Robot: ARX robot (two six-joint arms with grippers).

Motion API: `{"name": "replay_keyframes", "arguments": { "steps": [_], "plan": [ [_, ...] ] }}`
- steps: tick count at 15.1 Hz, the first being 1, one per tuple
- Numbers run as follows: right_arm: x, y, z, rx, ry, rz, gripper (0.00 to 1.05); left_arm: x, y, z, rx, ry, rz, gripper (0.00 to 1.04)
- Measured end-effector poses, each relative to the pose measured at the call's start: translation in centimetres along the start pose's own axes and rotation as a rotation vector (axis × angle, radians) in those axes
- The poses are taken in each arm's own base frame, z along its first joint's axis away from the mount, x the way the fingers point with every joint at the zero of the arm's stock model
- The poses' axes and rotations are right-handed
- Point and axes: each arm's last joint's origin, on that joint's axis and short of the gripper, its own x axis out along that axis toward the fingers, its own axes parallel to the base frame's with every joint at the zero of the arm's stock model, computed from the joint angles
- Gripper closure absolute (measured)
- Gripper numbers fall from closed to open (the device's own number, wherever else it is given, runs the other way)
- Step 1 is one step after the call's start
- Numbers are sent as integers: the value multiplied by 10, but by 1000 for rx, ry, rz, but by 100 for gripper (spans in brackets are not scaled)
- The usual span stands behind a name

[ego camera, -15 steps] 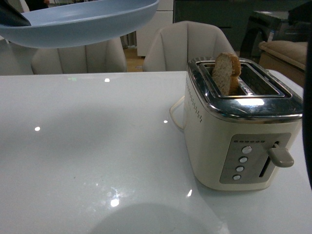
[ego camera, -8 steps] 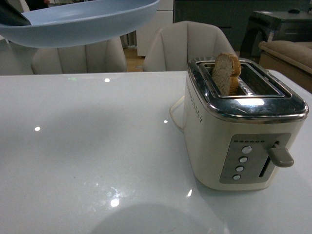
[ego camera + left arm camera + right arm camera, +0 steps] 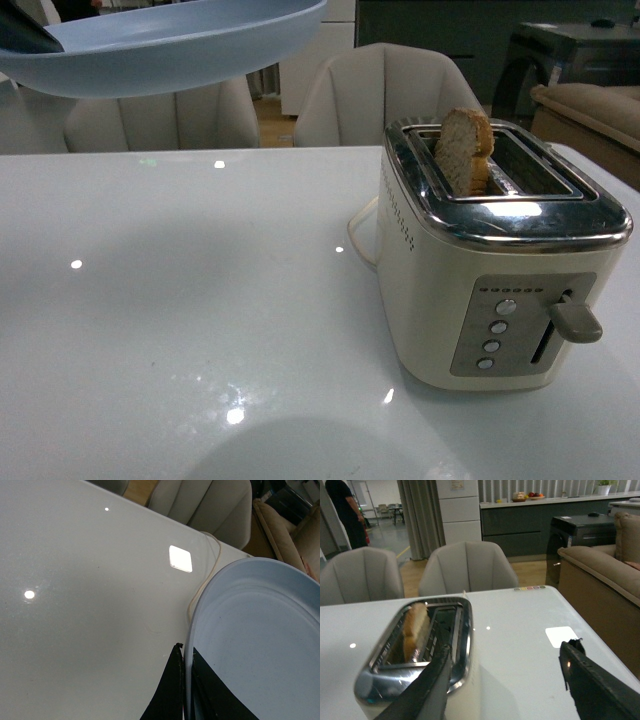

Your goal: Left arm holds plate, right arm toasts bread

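White glossy table (image 3: 200, 300) fills the front view, with two pale padded chairs (image 3: 370, 90) behind it. One cream toaster (image 3: 480, 290) with a chrome top stands on the right part of the table. It has two slots, four round buttons (image 3: 497, 327) and one lever (image 3: 573, 320) near the top of its track.

One piece of bread (image 3: 463, 150) stands upright in the toaster's left slot as the front view shows it. It is a half-slice with a light brown, speckled crumb and a darker rounded crust, and its upper part pokes above the chrome. The other slot holds nothing.

One plate (image 3: 170, 45) — round, shallow and pale blue — hangs in the air over the table's far left, well apart from the toaster. The left gripper (image 3: 186, 652) pinches the plate's rim, one black finger on each side.

The right gripper (image 3: 506, 650) is spread wide and grips nothing — its wrist view looks over the toaster with the bread in its slot.
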Motion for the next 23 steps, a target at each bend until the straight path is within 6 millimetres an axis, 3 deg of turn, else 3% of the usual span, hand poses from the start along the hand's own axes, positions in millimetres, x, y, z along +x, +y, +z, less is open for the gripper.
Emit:
{"name": "replay_keyframes", "arguments": {
  "steps": [1,3,5,6,10,23],
  "plan": [
    [-15,-13,-20,-28,21,-17,48,0,0,0,0,0,0,102],
    [-32,-15,-47,-41,49,-5,72,0,0,0,0,1,-1,102],
    [-37,-15,-45,-50,22,0,98,0,-1,0,1,1,-2,102],
    [-40,-15,-46,-54,15,0,103,0,0,0,0,-1,0,102],
    [-48,-15,-57,-54,8,1,103,0,0,0,0,0,0,102],
    [-72,-16,-61,-55,28,-1,103,0,0,0,1,-2,-1,102]
  ]
}}
